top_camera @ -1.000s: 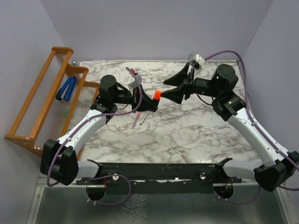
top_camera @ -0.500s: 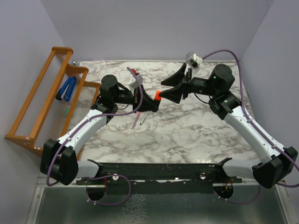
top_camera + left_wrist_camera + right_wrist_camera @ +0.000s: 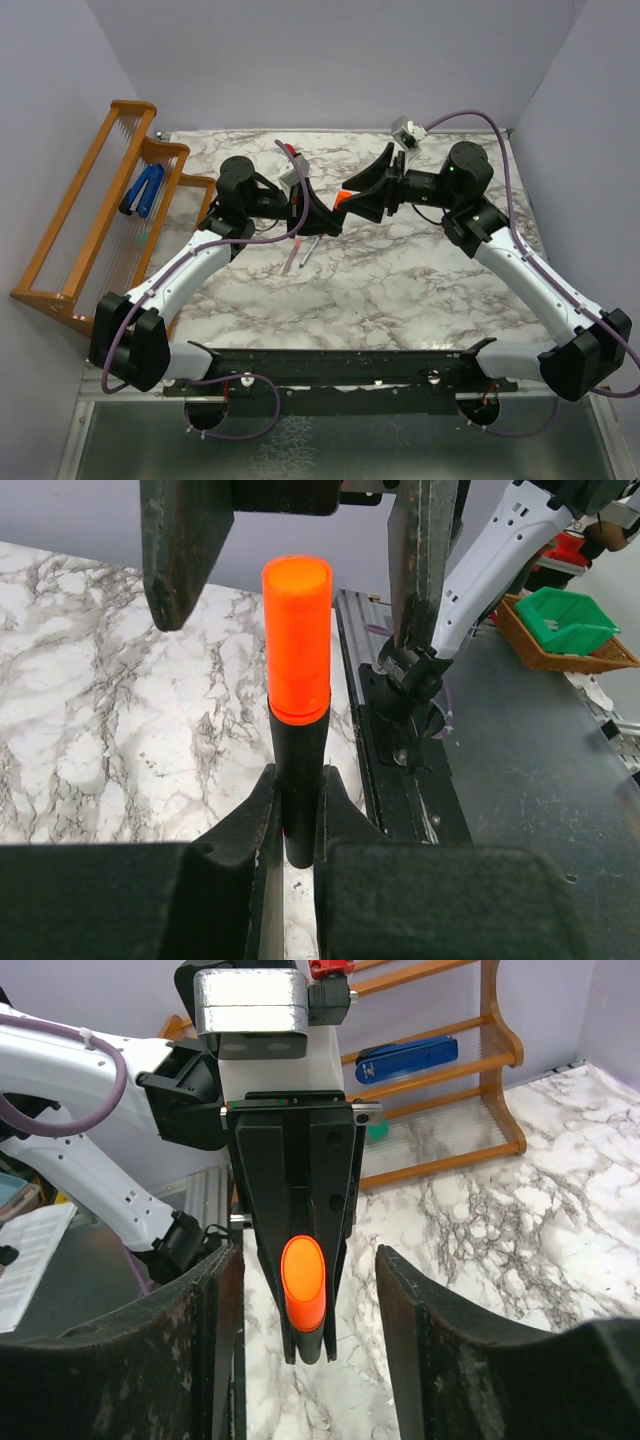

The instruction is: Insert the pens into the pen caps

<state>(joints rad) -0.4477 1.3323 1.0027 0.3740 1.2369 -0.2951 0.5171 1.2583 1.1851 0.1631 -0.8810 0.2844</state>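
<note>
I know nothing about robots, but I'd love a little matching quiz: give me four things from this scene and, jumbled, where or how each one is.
Things:
1. black marker
2. right gripper
3. blue clip
4. pink pen

Places or states:
A. on the wooden rack
B. lying on the table
C. open
D. clamped in the left gripper

Pairs: 1-D, 2-C, 3-A, 4-B

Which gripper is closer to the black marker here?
Left. The left gripper is shut on the black marker, gripping its barrel. The right gripper is open, its fingers on either side of the marker's orange end without touching it.
</note>
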